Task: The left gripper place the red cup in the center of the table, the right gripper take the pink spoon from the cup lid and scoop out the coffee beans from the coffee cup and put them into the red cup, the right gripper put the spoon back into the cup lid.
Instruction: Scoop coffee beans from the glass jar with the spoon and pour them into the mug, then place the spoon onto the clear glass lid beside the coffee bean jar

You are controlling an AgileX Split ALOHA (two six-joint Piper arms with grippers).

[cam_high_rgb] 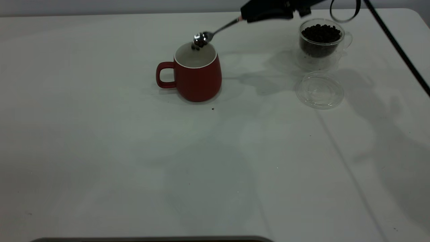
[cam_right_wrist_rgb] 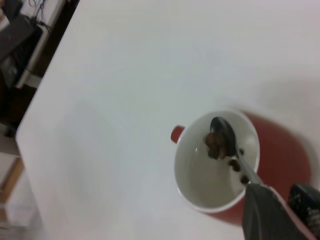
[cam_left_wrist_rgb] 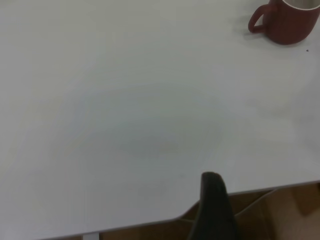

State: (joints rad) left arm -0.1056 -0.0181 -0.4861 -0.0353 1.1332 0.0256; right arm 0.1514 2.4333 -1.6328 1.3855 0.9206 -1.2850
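The red cup (cam_high_rgb: 198, 75) stands upright near the table's middle, its handle pointing left; it also shows in the left wrist view (cam_left_wrist_rgb: 289, 21) and the right wrist view (cam_right_wrist_rgb: 280, 160). My right gripper (cam_high_rgb: 255, 14) is shut on the spoon (cam_high_rgb: 215, 32) and holds its bowl tilted just above the cup's mouth. Coffee beans (cam_high_rgb: 196, 47) drop from the bowl (cam_right_wrist_rgb: 222, 137) into the cup's white inside. The clear coffee cup (cam_high_rgb: 320, 40), full of beans, stands at the back right. The clear cup lid (cam_high_rgb: 319, 90) lies empty in front of it. My left gripper (cam_left_wrist_rgb: 215, 205) is parked by the table's edge, away from the cup.
A single stray bean (cam_high_rgb: 213, 109) lies on the table just in front of the red cup. The right arm's black cable (cam_high_rgb: 396, 47) runs across the far right of the table. A brown cardboard box (cam_left_wrist_rgb: 280, 215) sits below the table's edge.
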